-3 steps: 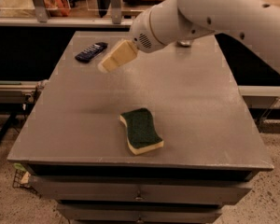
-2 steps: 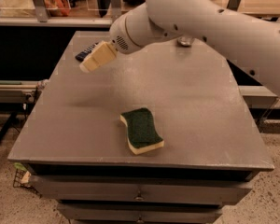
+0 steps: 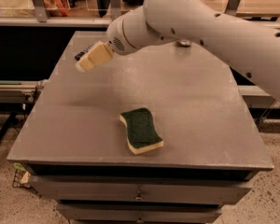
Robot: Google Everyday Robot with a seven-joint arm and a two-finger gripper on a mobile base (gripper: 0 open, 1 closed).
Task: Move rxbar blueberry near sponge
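Camera view, your stock at this moment:

- Table [image 3: 200, 101]: one. Grey flat top, with drawer fronts [image 3: 140, 190] below its near edge.
- Snack bar [image 3: 81, 54]: one. You see only a dark sliver of it at the far left corner of the table top, because the gripper covers the rest. The part that shows slants from near-left to far-right, so its long axis appears to run on that diagonal. You cannot read which end is which. It lies flat on the table.
- Sponge [image 3: 141, 129]: one. It lies flat with the green side up and the pale yellow foam showing along its near and left edges. It sits near the front middle of the table, with its long axis running from far-left to near-right. It is well apart from the snack bar, and bare table lies between them.
- Gripper [image 3: 94, 56]: one. It is a tan block at the end of the arm, over the far left corner and directly in front of the snack bar from your angle. It points down and to the left. You cannot tell whether it is open or closed, nor whether it touches the bar.
- Arm [image 3: 214, 27]: one. It is white and thick, and it enters from the right and crosses the far half of the table.
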